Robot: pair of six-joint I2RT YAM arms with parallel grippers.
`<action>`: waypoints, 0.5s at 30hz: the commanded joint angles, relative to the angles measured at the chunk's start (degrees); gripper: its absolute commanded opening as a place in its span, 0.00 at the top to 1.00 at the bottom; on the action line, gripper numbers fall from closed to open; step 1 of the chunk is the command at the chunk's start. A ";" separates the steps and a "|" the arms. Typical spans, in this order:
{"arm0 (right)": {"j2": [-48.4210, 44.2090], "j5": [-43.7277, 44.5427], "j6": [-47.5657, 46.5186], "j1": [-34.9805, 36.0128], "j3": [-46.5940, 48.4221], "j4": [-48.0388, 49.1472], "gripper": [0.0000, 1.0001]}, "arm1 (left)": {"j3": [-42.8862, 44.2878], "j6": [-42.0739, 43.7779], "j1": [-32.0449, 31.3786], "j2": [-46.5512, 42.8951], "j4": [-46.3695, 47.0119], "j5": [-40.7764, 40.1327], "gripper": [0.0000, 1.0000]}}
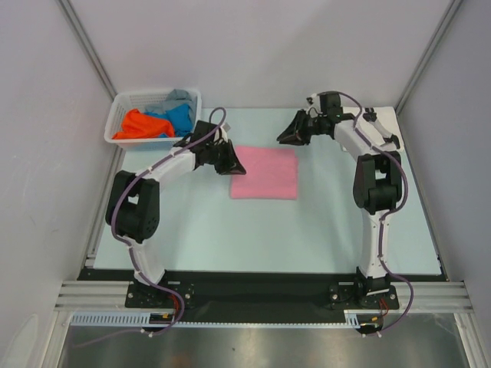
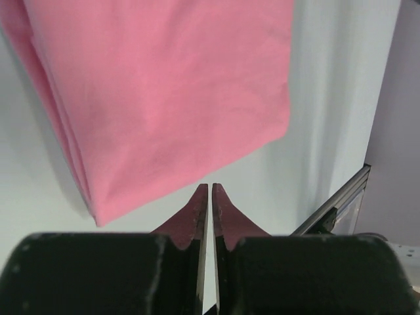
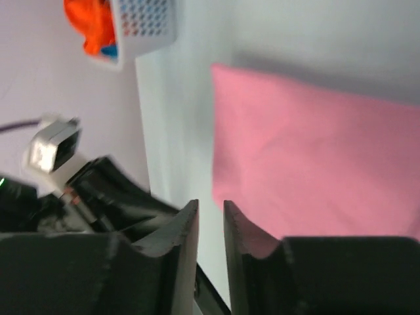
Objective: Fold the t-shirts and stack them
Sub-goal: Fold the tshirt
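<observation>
A pink t-shirt (image 1: 265, 173) lies folded into a neat rectangle in the middle of the table. It also fills the top of the left wrist view (image 2: 164, 85) and the right half of the right wrist view (image 3: 315, 170). My left gripper (image 1: 236, 168) (image 2: 210, 186) hovers just off the shirt's left edge. Its jaws are shut to a thin slit with nothing between them. My right gripper (image 1: 282, 138) (image 3: 210, 204) hangs above the shirt's far edge, open a little and empty. More t-shirts, orange (image 1: 140, 125), blue (image 1: 178, 118) and grey (image 1: 178, 97), lie bunched in the basket.
A white lattice basket (image 1: 126, 103) (image 3: 147, 26) stands at the table's far left corner. Grey walls and metal frame rails enclose the table. The left arm (image 3: 98, 190) shows at the left of the right wrist view.
</observation>
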 commanded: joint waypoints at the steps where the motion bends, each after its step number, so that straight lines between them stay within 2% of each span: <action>1: -4.38 -5.50 -3.83 4.77 -7.37 -4.55 0.75 | -4.18 -0.82 0.23 0.92 1.40 1.30 0.91; 6: -3.16 -8.85 -9.10 6.28 -16.10 -6.29 0.99 | -6.90 -1.97 0.41 5.48 4.93 1.66 0.95; 8: -3.06 -7.10 -12.69 5.75 -21.17 -7.35 1.00 | -7.43 -1.01 0.58 6.72 4.58 -0.35 0.97; 12: -4.38 -4.72 -13.69 2.42 -31.63 -2.98 1.00 | -10.59 1.37 0.50 7.26 3.35 -5.36 1.00; 15: -7.10 -4.46 -14.64 -0.31 -34.30 -1.64 1.00 | -12.00 3.39 0.50 6.20 2.03 -7.38 1.00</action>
